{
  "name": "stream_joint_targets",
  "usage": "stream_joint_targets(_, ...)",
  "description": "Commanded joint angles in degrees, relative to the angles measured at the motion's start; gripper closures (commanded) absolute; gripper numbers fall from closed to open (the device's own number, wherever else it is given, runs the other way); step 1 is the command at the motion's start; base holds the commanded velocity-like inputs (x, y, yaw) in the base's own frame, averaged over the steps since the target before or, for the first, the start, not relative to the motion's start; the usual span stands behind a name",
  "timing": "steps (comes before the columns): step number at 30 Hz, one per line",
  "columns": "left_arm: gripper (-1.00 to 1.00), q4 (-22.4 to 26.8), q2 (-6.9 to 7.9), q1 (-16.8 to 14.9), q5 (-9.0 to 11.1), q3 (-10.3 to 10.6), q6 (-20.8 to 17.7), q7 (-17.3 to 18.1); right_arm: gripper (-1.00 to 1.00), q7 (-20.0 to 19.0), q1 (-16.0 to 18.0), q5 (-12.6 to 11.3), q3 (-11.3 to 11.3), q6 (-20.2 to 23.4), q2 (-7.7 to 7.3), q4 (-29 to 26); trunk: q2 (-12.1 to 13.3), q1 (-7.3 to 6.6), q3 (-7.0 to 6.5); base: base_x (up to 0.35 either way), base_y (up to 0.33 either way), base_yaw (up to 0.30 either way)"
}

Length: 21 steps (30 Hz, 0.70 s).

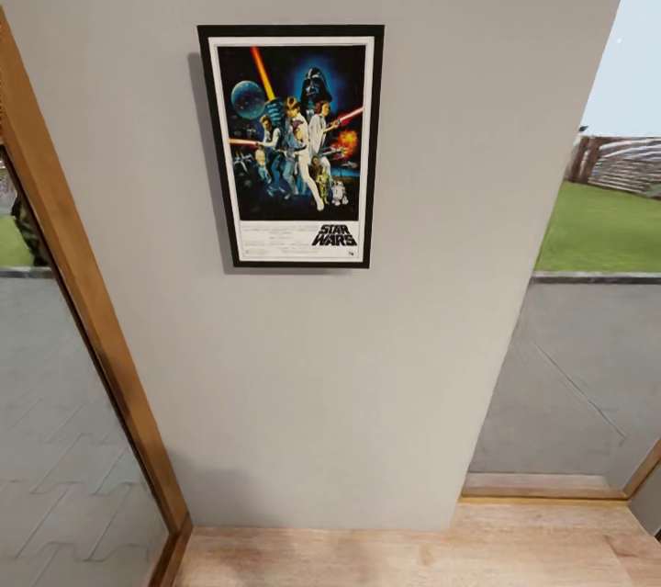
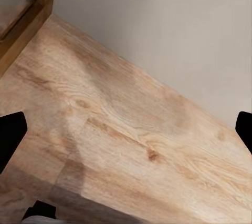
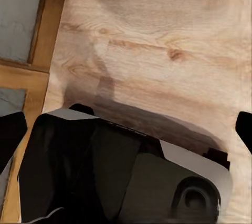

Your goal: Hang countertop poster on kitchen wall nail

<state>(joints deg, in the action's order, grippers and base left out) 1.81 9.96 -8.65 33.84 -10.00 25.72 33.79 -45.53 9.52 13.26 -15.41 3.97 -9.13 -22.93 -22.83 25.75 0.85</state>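
Black-framed poster [image 1: 291,146] hangs flat and upright on the grey wall [image 1: 367,366], well above the wooden floor [image 1: 413,559], presumably caught on a nail hidden behind it. Both grippers point down at the floor, fingers spread wide, holding nothing. Task looks complete.

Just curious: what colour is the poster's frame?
Black, with a white inner border; the poster shows best in the head view.

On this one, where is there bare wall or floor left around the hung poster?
The poster hangs high on the grey wall. Bare wall runs below it down to the wooden floor, and on both sides between the frame and the wood-framed windows. The narrowest margin is above the frame. The floor strip at the wall foot is bare.
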Motion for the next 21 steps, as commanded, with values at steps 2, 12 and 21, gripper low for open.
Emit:
stream_joint_targets(2,-1.00,-0.07,-0.42,-0.05,-0.17,-0.46,0.09,-1.59,-1.00,4.89,0.03,0.28,-0.34,0.37,0.27,1.09,-0.09,0.03,-0.10,0.000,0.000,0.000)
stream_joint_targets(12,-1.00,-0.05,-0.72,-0.04,-0.18,-0.46,0.11,-2.87,-1.00,21.86,0.05,0.24,-0.16,0.27,1.51,5.17,-0.09,0.03,-1.04,0.000,0.000,0.000)
stream_joint_targets(21,-1.00,-0.05,-0.67,-0.05,-0.18,-0.46,0.12,-2.94,-1.00,30.81,0.05,0.16,-0.26,0.13,3.23,8.35,-0.09,0.03,-1.50,0.000,0.000,0.000)
